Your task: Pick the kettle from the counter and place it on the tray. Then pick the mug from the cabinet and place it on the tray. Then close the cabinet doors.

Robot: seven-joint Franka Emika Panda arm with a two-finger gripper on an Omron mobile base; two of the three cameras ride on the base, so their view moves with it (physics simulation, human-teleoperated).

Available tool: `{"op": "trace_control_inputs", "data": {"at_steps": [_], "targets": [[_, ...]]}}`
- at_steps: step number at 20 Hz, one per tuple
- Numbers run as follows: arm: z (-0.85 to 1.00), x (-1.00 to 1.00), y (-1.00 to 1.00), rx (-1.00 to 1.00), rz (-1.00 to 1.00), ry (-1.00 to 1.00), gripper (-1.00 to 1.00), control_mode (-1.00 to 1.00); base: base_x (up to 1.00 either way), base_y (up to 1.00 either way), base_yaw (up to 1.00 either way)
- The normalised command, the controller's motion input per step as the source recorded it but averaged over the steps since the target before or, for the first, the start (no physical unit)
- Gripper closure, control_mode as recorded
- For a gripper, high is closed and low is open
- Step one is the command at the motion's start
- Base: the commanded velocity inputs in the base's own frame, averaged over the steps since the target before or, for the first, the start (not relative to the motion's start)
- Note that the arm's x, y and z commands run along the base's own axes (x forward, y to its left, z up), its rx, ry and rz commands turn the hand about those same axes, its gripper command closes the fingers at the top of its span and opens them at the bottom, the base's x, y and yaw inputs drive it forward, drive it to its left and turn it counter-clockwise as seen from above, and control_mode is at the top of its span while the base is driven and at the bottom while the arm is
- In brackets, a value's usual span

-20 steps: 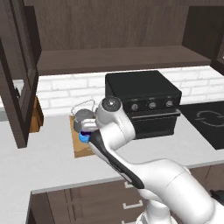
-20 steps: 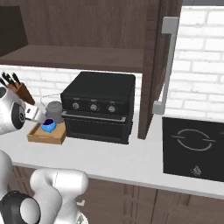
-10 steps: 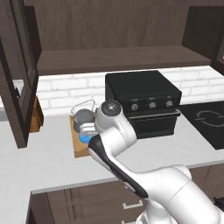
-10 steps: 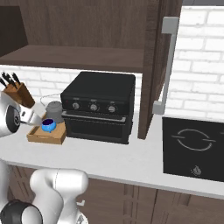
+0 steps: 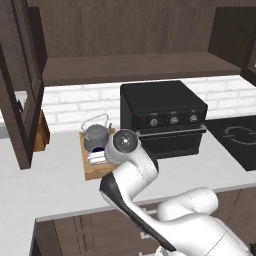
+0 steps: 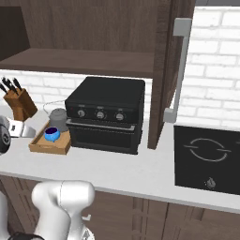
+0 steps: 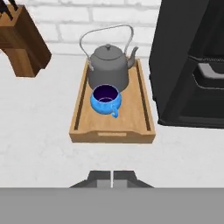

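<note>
Sitting side by side on the tray: kettle at the back, mug touching in front. Hovering above the counter, gripper squeezed tight with nothing inside. Cabinet doors wide open.

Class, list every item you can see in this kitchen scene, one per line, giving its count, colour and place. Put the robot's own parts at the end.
kettle: one, dark grey, at the back of the tray
mug: one, bright blue, on the tray in front of the kettle
tray: one, light brown wood, on the counter
counter: one, grey-white
oven: one, black, on the counter beside the tray
knife block: one, brown wood, by the brick wall
cabinet: one, dark brown, above the counter
cabinet doors: two, dark brown, open
hob: one, black, set in the counter
gripper: one, dark tips, shut, before the tray
</note>
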Motion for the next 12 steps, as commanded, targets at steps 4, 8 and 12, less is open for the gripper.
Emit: {"op": "trace_control_inputs", "data": {"at_steps": [4,8,12], "targets": [[0.02,-0.01,0.05,-0.18,0.18,-0.23,1.0,-1.0,0.0,0.0,0.0],[0.09,-0.19,0.11,-0.19,0.14,-0.24,1.0,-1.0,0.0,0.0,0.0],[0.13,-0.58,0.47,-0.21,0.04,-0.23,1.0,-1.0,0.0,0.0,0.0]]}}
